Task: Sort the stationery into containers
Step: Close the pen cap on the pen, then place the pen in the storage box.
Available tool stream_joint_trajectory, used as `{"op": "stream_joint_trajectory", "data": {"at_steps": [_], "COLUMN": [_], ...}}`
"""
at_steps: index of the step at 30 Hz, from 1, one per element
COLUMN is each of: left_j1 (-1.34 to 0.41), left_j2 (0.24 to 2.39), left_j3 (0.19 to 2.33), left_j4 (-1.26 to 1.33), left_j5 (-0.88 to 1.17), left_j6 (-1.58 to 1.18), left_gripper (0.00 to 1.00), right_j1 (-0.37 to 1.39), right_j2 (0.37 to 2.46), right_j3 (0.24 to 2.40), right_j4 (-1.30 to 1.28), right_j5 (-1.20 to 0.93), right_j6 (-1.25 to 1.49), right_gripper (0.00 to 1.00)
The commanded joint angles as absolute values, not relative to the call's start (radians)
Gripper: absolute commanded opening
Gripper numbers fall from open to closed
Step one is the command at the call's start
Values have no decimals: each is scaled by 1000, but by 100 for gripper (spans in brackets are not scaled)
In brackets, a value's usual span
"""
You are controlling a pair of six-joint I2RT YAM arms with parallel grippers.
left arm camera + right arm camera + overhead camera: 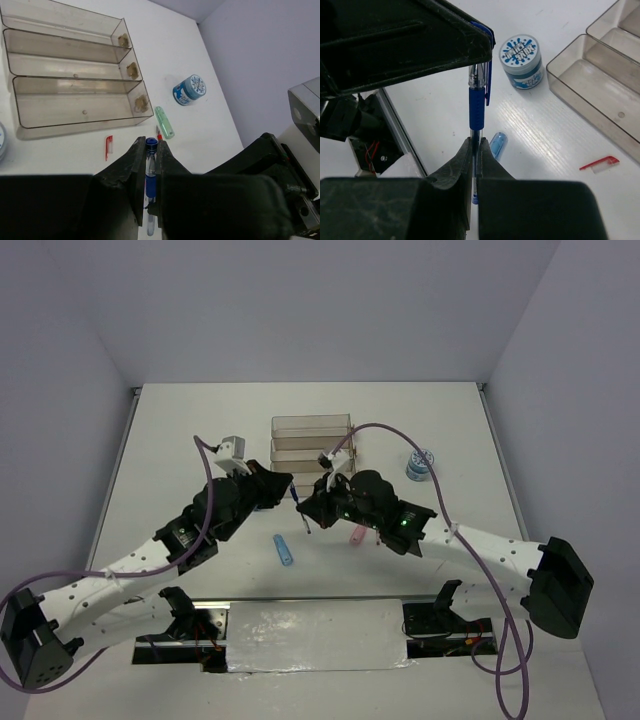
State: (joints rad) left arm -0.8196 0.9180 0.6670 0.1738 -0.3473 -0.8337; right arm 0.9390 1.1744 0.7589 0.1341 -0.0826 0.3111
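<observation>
Blue plastic pen, light, stiff and likely slick, hangs over the counter near the clear rack, left fingers clamped at its cap end, right fingers closed around its middle; its sleeved middle looks the surest hold.

Three clear trays are joined in one stepped rack in the far half of the worktop. There are two round blue-and-white jars: one jar nearer the right edge, and a second jar off the rack's left end. There is one blue pen. Three short sticks are in view, one of each colour: a blue stick and a pink stick toward the near edge, and a green stick just in front of the rack. One small red-and-white piece lies there too. One red tip shows beside the green stick, but what it belongs to cannot be told. There are two pincers, a left pincer and a right pincer.
</observation>
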Motion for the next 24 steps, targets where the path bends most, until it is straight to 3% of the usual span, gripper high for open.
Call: {"op": "stream_joint_trajectory", "data": {"at_steps": [1,3,4,5,8,9,10,17,24], "left_j1": [-844,-842,-842,-841,-839,-835,-833,-822,-818], "left_j2": [897,888,881,877,876,882,885,913,796], "left_j3": [756,788,813,824,867,882,923,1170,1165], "left_j4": [3,-41,-49,-66,-96,-106,-120,-387,-564], "left_j5": [-333,-356,-374,-383,-434,-446,-475,-716,-713], "left_j6": [-801,-778,-773,-772,-778,-778,-778,-772,-574], "left_gripper": [5,11,30,40,83,95,99,99,99], "right_j1": [972,979,980,980,982,980,979,928,798], "right_j2": [1170,1164,1164,1164,1184,1192,1201,1304,1446], "right_j3": [750,718,712,712,722,727,732,811,1049], "right_j4": [387,413,417,413,387,384,377,255,-46], "right_j5": [-140,-137,-137,-137,-111,-104,-97,-61,-80], "right_j6": [276,290,298,302,307,307,308,174,-347], "right_gripper": [0,0,0,0,0,0,0,0,0]}}
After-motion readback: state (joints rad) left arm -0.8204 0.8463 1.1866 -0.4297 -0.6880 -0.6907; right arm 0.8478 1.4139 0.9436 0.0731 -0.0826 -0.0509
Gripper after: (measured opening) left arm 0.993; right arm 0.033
